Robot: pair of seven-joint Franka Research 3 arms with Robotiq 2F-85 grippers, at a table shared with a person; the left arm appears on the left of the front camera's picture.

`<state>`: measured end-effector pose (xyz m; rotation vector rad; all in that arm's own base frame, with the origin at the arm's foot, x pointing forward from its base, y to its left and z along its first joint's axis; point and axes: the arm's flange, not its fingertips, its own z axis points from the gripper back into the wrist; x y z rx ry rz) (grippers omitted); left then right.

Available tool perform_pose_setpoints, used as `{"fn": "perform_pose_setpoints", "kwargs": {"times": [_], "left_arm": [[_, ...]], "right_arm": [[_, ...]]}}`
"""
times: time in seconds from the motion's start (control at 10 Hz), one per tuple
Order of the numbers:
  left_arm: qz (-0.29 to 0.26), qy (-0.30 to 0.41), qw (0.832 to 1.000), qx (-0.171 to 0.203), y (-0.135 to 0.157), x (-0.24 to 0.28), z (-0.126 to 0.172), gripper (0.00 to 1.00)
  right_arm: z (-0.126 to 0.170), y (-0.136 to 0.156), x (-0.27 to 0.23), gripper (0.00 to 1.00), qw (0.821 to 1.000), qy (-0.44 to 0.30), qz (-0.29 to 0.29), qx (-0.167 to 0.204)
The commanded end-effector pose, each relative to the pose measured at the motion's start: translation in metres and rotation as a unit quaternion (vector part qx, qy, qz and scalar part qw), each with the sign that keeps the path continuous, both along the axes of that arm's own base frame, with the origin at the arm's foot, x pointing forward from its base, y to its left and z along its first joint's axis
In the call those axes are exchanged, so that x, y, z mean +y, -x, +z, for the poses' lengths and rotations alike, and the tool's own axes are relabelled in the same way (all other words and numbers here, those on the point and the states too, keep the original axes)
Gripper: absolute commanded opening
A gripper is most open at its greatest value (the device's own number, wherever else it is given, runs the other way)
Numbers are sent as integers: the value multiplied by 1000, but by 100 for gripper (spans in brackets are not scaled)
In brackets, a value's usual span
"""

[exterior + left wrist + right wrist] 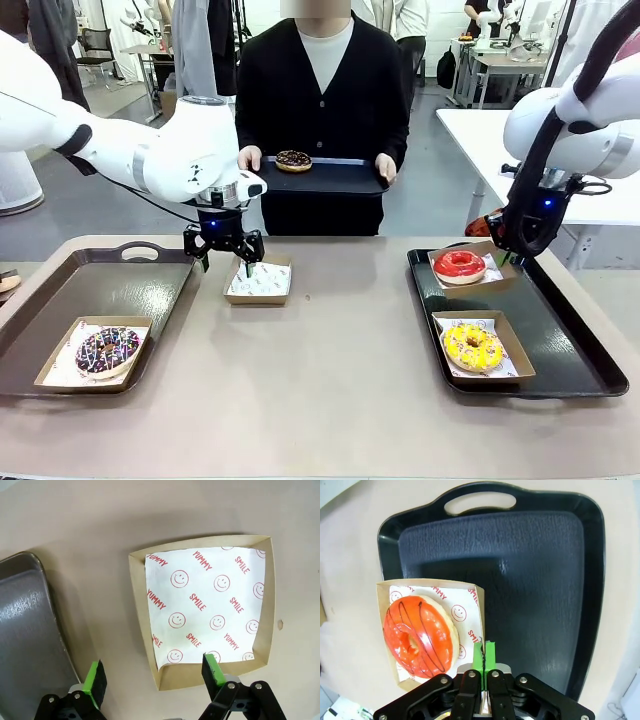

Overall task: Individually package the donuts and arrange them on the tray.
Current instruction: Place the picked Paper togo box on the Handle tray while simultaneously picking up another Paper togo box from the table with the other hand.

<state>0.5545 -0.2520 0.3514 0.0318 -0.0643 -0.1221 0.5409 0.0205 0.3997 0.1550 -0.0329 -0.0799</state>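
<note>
My right gripper point(502, 250) point(484, 652) is shut on the rim of a cardboard box point(470, 587) that holds the red donut point(460, 264) point(420, 636), at the far left corner of the right tray point(575, 350) point(535, 580). The yellow donut point(473, 346) sits boxed on that tray. My left gripper point(226, 252) point(155, 677) hangs open over the near-left corner of an empty paper-lined box point(258, 282) point(205, 610). A sprinkled chocolate donut point(107, 351) lies boxed on the left tray point(120, 285) point(25, 630). Another chocolate donut point(293, 160) rests on a tray point(335, 178) held by the person.
The person stands at the table's far side, both hands on the held tray. The brown tabletop point(330, 380) lies bare between the two trays except for the empty box. A small object point(8, 282) pokes in at the left edge.
</note>
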Motion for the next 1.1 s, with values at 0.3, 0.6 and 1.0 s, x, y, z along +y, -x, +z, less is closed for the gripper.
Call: {"fn": "perform_pose_setpoints", "kwargs": {"times": [0.3,0.6,1.0], "left_arm": [[22,-6,1000,5,-17,0,-5,100],[25,1,1000,10,-20,7,-9,100],[24,9,1000,13,-21,11,-7,100]], "right_arm": [[-28,-27,-11,1,1000,-3,13,-1],[-35,-34,-7,1,1000,3,12,-4],[-11,-34,10,1,999,42,13,-10]]}}
